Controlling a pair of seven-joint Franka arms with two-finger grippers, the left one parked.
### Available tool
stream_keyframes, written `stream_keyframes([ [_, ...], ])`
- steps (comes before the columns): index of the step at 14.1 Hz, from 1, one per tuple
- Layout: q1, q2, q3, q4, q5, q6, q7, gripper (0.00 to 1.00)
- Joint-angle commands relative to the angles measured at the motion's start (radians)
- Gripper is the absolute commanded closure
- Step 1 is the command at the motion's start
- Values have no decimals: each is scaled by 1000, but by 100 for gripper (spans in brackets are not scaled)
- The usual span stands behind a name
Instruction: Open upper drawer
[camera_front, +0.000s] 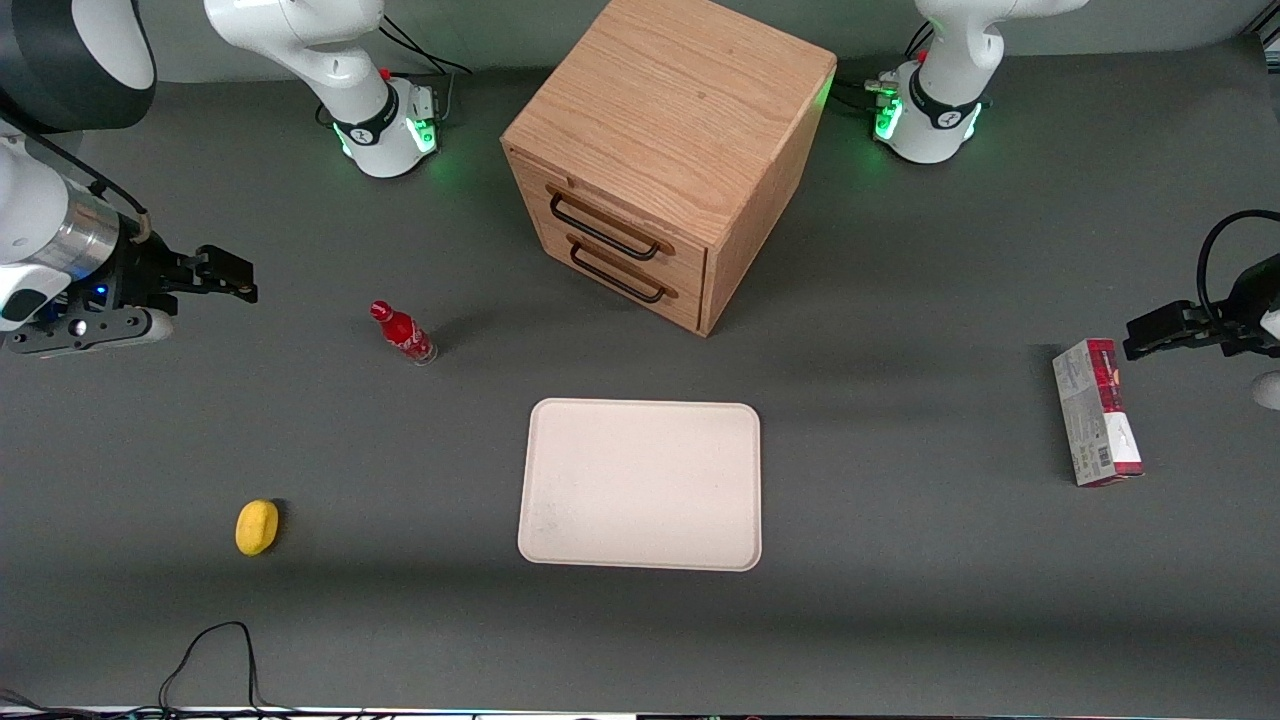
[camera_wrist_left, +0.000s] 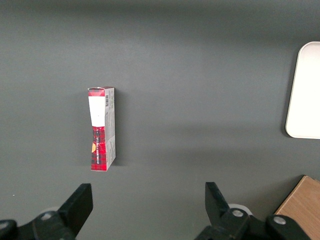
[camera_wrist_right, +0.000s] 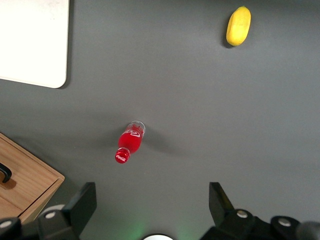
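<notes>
Currently your claw (camera_front: 240, 280) hangs above the surface at the working arm's end, fingers spread wide and holding nothing, as the right wrist view confirms with both black fingers (camera_wrist_right: 82, 202) well apart over bare dark grey surface (camera_front: 900, 620). You are well apart from the target, so judge this as the very start: no approach made yet.

The upper drawer (camera_front: 610, 222) sits shut in the cube-shaped light oak cabinet (camera_front: 670, 130), which stands turned at an angle so the drawer fronts face partly toward the working arm's end. Its wide thin black bar handle (camera_front: 603, 228) lies just above the matching lower drawer handle (camera_front: 620, 274); the two are close, so you will likely need care to catch the topmost one only.

Between claw and cabinet stands a small red bottle with a red cap (camera_front: 403, 334), upright, nearer to the front camera than the drawers. It looks light and easily toppled; a low sweep toward the handle could clip it.

Elsewhere: a pale rectangular tray (camera_front: 640, 485) nearer the front camera than the cabinet, a yellow lemon-like object (camera_front: 257, 526) near the working arm's end, and a red-and-white carton (camera_front: 1096, 412) toward the parked arm's end. None of these seems to block the reach.
</notes>
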Motion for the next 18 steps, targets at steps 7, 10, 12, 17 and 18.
stream_keyframes([
  [7, -8, 22, 6, 52, 16, -46, -12, 0],
  [10, -8, 19, 5, 55, 16, -47, -14, 0],
  [12, -8, 16, 5, 52, 16, -55, -12, 0],
  [17, -17, 26, 0, 62, 133, -69, -15, 0],
  [18, -10, 52, 6, 91, 141, -70, -40, 0],
])
